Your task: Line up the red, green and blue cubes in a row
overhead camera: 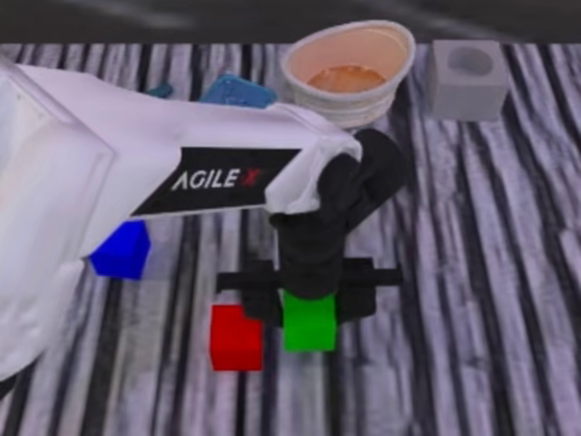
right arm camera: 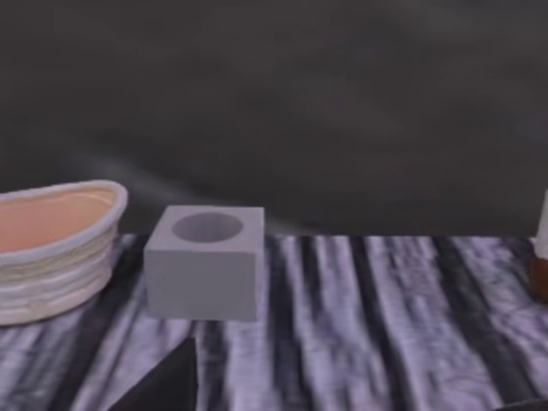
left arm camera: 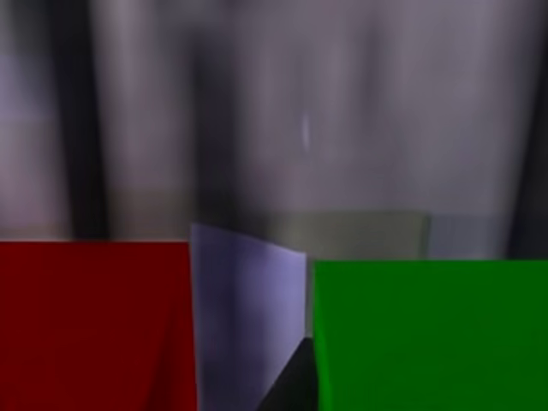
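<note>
From above, our left pincer [overhead camera: 309, 304] stands over the green cube [overhead camera: 310, 323], its grip unclear; red cube [overhead camera: 236, 338] just beside at nine o'clock, blue cube [overhead camera: 122, 250] toward ten. Our top and right wrist views show the grey block's [right arm camera: 205, 261] side

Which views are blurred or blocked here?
Top view: the left arm hides part of the blue cube. Left wrist view: red cube and green cube fill the frame close up, table blurred. Right wrist view: unobstructed.
</note>
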You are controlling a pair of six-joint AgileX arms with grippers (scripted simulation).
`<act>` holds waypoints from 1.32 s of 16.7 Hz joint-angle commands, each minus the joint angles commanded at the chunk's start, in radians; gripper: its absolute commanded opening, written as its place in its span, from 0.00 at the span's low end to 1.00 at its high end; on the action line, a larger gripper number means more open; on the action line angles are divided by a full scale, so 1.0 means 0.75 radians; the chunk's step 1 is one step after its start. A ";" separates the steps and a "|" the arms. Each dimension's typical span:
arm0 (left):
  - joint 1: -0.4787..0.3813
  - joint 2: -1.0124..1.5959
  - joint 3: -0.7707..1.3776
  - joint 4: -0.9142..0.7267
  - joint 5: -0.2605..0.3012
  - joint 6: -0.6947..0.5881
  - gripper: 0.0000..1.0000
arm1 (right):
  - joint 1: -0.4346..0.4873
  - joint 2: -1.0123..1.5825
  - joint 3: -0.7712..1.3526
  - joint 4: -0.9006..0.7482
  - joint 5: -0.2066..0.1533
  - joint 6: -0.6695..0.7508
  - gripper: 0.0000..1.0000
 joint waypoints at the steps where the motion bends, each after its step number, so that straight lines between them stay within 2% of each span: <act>1: -0.001 0.005 -0.009 0.012 0.000 -0.001 0.00 | 0.000 0.000 0.000 0.000 0.000 0.000 1.00; 4: -0.001 0.006 -0.010 0.012 0.000 -0.001 0.00 | 0.000 0.000 0.000 0.000 0.000 0.000 1.00; 17: -0.001 0.006 -0.010 0.012 0.000 -0.001 0.98 | 0.000 0.000 0.000 0.000 0.000 0.000 1.00; 22: -0.001 0.006 -0.010 0.012 0.000 -0.001 1.00 | 0.000 0.000 0.000 0.000 0.000 0.000 1.00</act>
